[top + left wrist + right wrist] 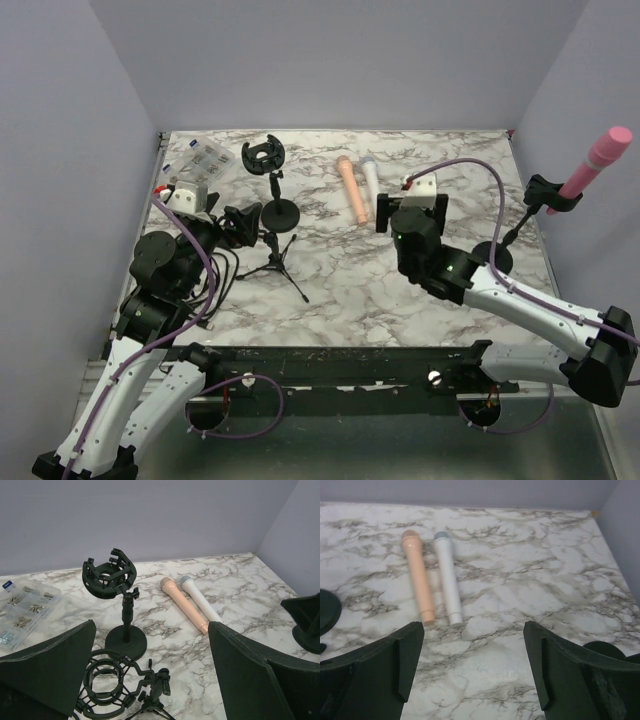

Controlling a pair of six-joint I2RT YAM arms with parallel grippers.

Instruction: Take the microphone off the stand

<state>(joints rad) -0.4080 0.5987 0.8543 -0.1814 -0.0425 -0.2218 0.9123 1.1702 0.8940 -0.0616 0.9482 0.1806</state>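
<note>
A pink microphone (596,161) sits tilted in the clip of a black stand (520,227) at the table's right edge. My right gripper (411,209) is open and empty over the middle of the table, left of that stand; its fingers (395,670) frame bare marble. My left gripper (243,226) is open and empty at the left, just above a tripod stand with an empty shock mount (107,682). A peach microphone (351,189) and a white microphone (369,178) lie side by side on the table, also seen in the right wrist view (419,582).
A round-base stand with an empty shock mount (272,180) stands at the back left. A clear box of small parts (204,160) lies at the far left corner. Purple walls close in the table on three sides.
</note>
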